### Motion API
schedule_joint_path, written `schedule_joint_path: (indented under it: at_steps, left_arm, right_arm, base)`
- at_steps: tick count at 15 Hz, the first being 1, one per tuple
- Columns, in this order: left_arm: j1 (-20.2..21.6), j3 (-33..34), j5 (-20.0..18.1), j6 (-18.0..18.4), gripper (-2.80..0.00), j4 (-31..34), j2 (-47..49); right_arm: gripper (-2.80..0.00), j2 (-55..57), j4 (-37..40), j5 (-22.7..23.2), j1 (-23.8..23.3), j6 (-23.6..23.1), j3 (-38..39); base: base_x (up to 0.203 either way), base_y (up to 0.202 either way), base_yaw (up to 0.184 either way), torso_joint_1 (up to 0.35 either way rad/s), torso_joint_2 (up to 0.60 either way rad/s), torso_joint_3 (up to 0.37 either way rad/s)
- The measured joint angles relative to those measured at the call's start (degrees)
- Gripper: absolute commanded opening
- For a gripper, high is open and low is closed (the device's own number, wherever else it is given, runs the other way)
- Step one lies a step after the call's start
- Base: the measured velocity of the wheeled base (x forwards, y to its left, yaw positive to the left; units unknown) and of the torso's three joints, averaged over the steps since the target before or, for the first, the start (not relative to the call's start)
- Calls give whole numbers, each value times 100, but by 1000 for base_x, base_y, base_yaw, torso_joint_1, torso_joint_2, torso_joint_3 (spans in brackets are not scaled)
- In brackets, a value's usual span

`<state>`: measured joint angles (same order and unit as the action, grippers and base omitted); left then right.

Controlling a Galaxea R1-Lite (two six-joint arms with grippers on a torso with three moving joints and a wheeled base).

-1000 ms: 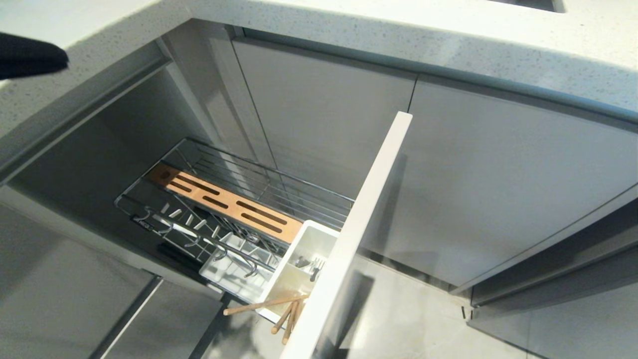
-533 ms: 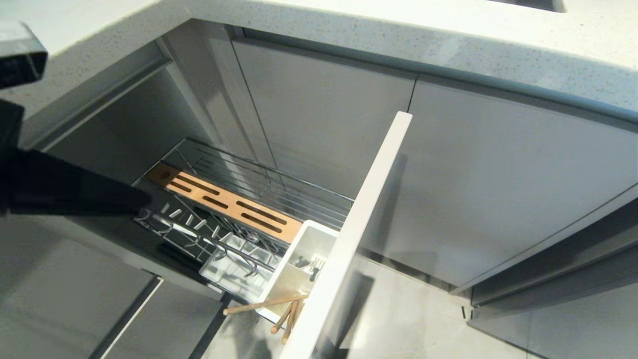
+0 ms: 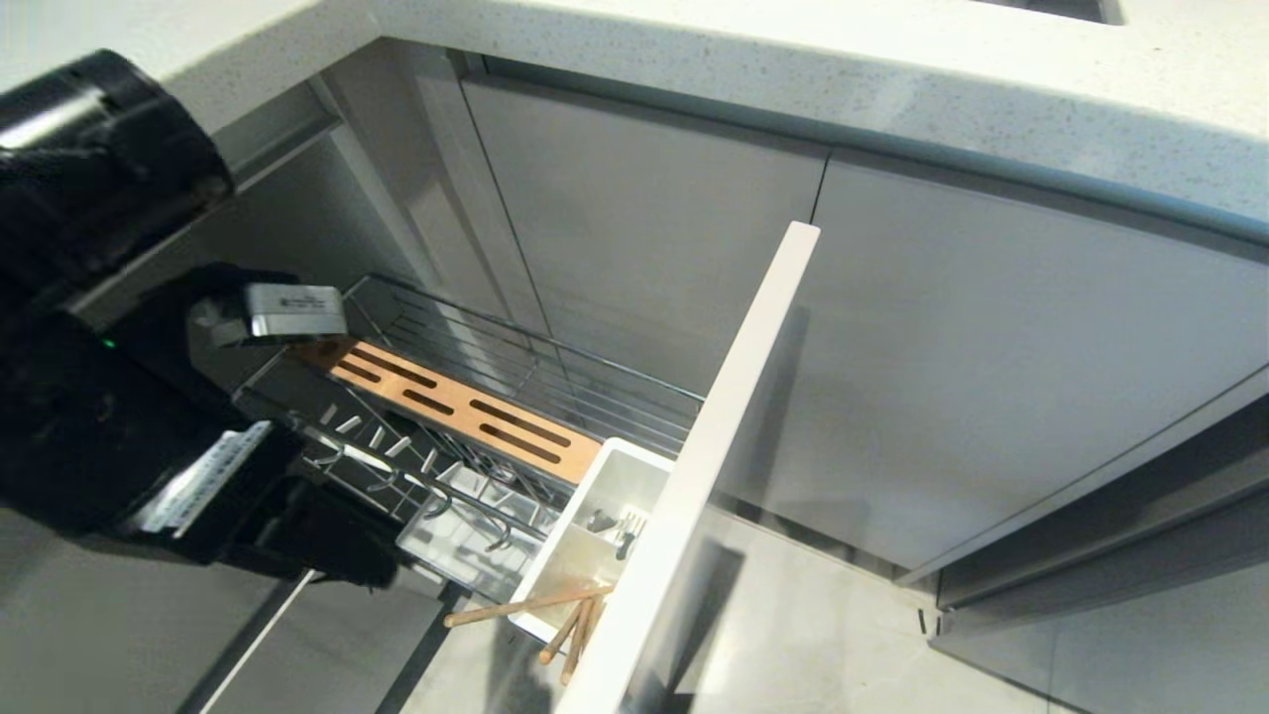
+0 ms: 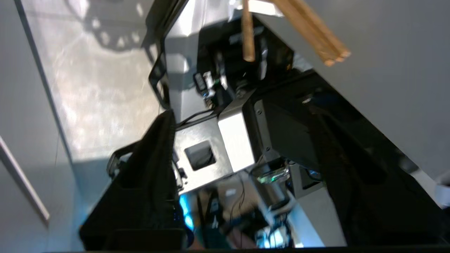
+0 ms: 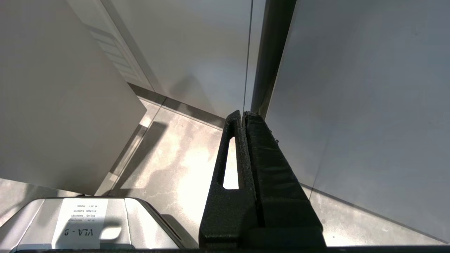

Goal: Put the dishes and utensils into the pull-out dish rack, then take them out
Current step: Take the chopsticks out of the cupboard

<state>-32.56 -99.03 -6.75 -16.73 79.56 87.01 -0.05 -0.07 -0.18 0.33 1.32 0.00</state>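
Two changes over the last second. The left arm (image 3: 99, 397), a second ago only a dark tip at the far-left edge of the head view, now fills the left side, hanging over the near-left end of the pull-out dish rack (image 3: 516, 357). The left gripper (image 4: 246, 158) has gone from closed to spread wide. Its fingers (image 4: 151, 168) stand well apart with nothing between them.

Nothing in the rack has shifted. The chopsticks (image 3: 555, 615) lean out of the near end of the white caddy (image 3: 634, 471), beside the front panel (image 3: 714, 446). A grey metal piece in the caddy, probably the spoon (image 3: 607, 522), is also in place. The slotted wooden strip (image 3: 456, 407) is bare, and no bowl or plate is in view.

Judgement: an empty, opened claw coming in suggests a pick from the rack, likely unloading the utensils.

The right gripper (image 5: 243, 114) is parked low by the cabinet doors, pressed shut on nothing.

Writing: a label (image 5: 84, 225) on the grey box reads "VLA - 9", upside down, with smaller print illegible. The white sticker (image 3: 198, 481) on the left arm is unreadable.
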Motion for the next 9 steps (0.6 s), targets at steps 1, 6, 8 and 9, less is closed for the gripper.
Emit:
schedule_joint_path:
  at_steps: [1, 6, 8, 9]
  left_arm:
    - [1, 97, 34, 37, 0, 2, 148]
    - [-21, 457, 251, 218, 0, -55, 898]
    - [-21, 468, 233, 245, 0, -37, 1154]
    - [-21, 465, 203, 266, 0, -34, 1273]
  right_arm:
    - [-280, 0, 0, 0, 0, 0, 0]
    - [-280, 0, 0, 0, 0, 0, 0]
    - [-280, 0, 0, 0, 0, 0, 0]
    - [-280, 0, 0, 0, 0, 0, 0]
  base:
    - [0, 0, 0, 0, 0, 0]
    - [0, 0, 0, 0, 0, 0]
    - [0, 0, 0, 0, 0, 0]
    - [0, 0, 0, 0, 0, 0]
